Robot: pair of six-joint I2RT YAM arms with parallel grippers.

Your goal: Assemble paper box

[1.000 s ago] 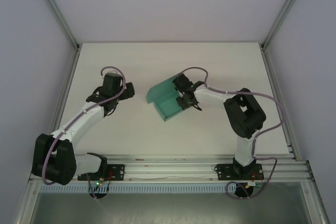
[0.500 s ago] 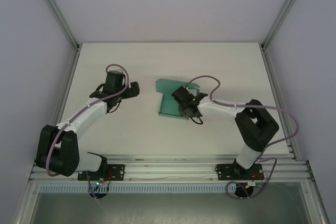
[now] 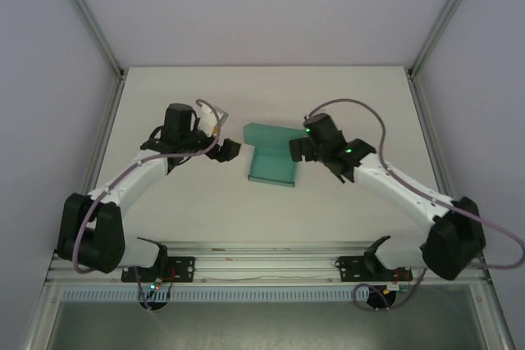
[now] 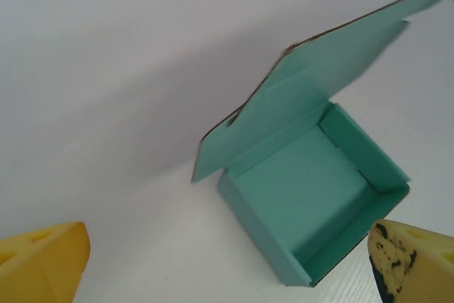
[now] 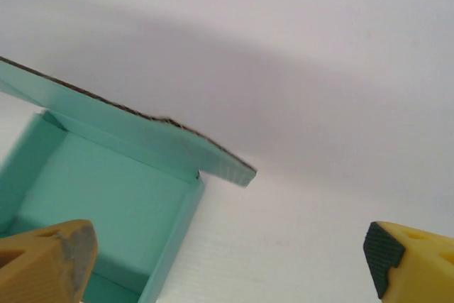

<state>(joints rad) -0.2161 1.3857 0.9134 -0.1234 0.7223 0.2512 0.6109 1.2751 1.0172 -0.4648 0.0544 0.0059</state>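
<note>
The teal-green paper box (image 3: 272,166) lies on the white table as a shallow open tray, with its lid flap (image 3: 271,133) raised at the far side. In the left wrist view the paper box (image 4: 312,196) has its walls up and its lid flap (image 4: 326,83) tilted back. My left gripper (image 3: 227,150) hovers open just left of the box, nothing between its yellow fingers (image 4: 42,260). My right gripper (image 3: 298,150) stands open at the box's right edge, apart from it. The right wrist view has the box (image 5: 99,196) at lower left beside one finger (image 5: 42,260).
The table (image 3: 164,96) is bounded by a metal frame with posts at the back corners (image 3: 115,63). A rail (image 3: 271,264) at the near edge carries both arm bases. Bare table surface lies behind and in front of the box.
The right gripper has come off the box and pulled back to its right side. The box has settled flat on the table. The left gripper has moved right, close to the box.
</note>
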